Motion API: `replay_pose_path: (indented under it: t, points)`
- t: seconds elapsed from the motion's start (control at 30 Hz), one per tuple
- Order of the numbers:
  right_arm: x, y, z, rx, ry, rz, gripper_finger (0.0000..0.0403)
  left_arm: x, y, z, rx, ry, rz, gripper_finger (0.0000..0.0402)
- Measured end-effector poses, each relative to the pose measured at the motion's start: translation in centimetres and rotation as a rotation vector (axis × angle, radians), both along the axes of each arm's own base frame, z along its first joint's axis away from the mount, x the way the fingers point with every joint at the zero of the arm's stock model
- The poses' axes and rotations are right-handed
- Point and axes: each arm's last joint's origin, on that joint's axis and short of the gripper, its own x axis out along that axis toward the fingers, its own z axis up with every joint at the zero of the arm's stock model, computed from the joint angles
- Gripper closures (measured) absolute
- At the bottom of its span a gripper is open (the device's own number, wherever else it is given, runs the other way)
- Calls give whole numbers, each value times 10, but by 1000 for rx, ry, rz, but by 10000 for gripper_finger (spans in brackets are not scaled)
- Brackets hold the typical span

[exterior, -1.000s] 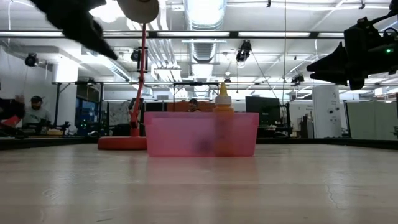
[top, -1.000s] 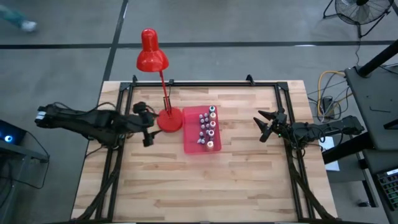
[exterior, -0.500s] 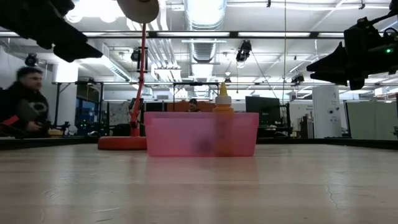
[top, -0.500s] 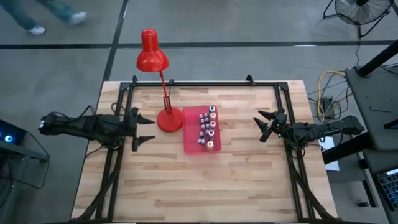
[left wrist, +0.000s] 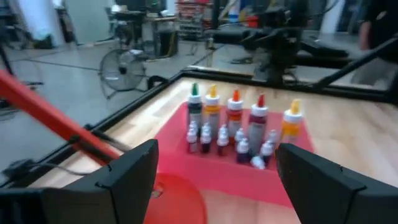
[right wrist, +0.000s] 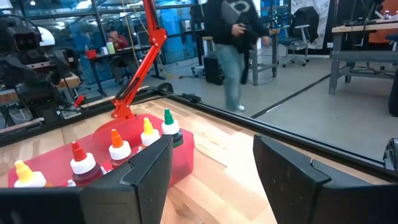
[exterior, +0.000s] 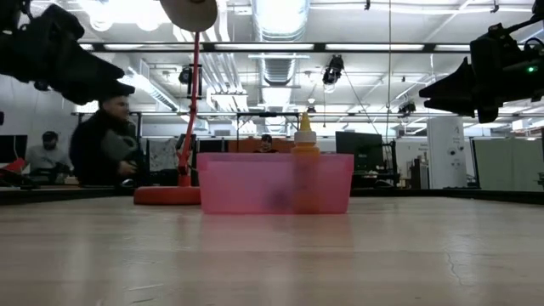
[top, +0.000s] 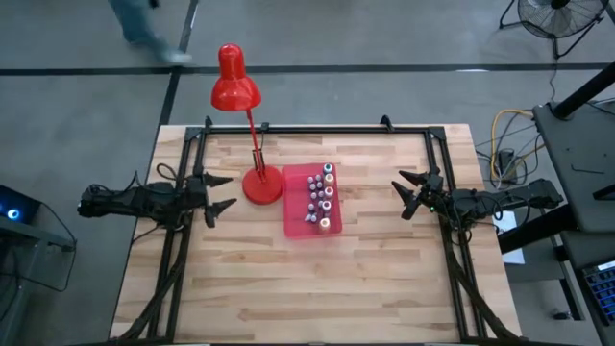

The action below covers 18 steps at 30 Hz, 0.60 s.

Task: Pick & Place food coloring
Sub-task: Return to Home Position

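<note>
Standing in the pink tray (top: 292, 217), the food coloring bottles (top: 320, 197) lie between the left tool (top: 227, 191) and the right tool (top: 404, 195), both spread open and empty.

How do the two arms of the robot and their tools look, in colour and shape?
Both arms, the left arm and the right arm, are slim, jointed and dark, with thin dark cables running along them. The left tool and the right tool each have two dark, tapering fingers. No markings are visible.
</note>
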Motion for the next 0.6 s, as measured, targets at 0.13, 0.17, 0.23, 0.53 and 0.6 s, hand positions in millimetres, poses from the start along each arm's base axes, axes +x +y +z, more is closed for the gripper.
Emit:
replay_pose_path:
  t: [0.13,0.17,0.23,0.53,0.6]
  points:
    - [0,0,0,-1,1,-1,188,1,1,-14,-11,3,45,108]
    - [0,0,0,0,0,0,188,2,1,-16,-28,-9,59,108]
    - [0,0,0,-1,1,-1,188,4,1,-20,-62,-32,75,108]
    - [0,0,0,-1,1,0,188,12,0,-20,-42,-252,65,108]
    - [0,0,0,0,0,0,188,12,0,-20,-32,-248,75,108]
